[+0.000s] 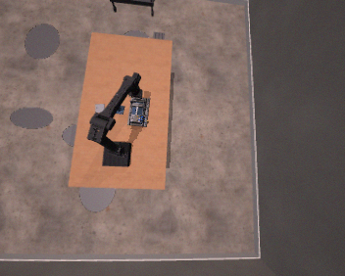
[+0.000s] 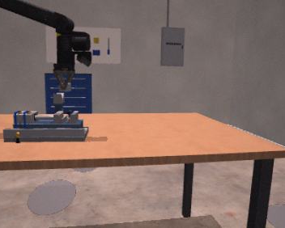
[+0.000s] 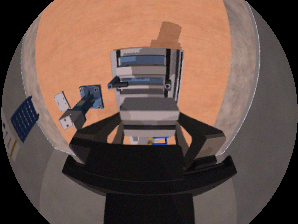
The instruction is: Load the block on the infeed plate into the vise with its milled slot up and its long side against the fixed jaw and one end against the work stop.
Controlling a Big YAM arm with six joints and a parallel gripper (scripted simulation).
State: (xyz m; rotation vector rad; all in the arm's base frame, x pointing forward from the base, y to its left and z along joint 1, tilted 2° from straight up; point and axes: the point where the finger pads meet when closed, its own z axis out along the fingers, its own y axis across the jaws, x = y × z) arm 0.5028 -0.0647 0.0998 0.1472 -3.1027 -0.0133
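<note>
Pincer [image 2: 64, 86] clamped on part [image 2: 58, 98] above vise [image 2: 44, 123]; slot side unclear, fingertips hidden.

A workshop: a vise [image 2: 47, 123] on the bench [image 2: 160, 137] below the gripper [image 2: 64, 82], a blue drawer cabinet [image 2: 77, 95] and wall panel [image 2: 172, 46] behind it.

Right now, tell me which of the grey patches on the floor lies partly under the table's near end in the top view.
The grey patch at the table's bottom-left corner; the others lie further up, along the left side and at the far end.
</note>
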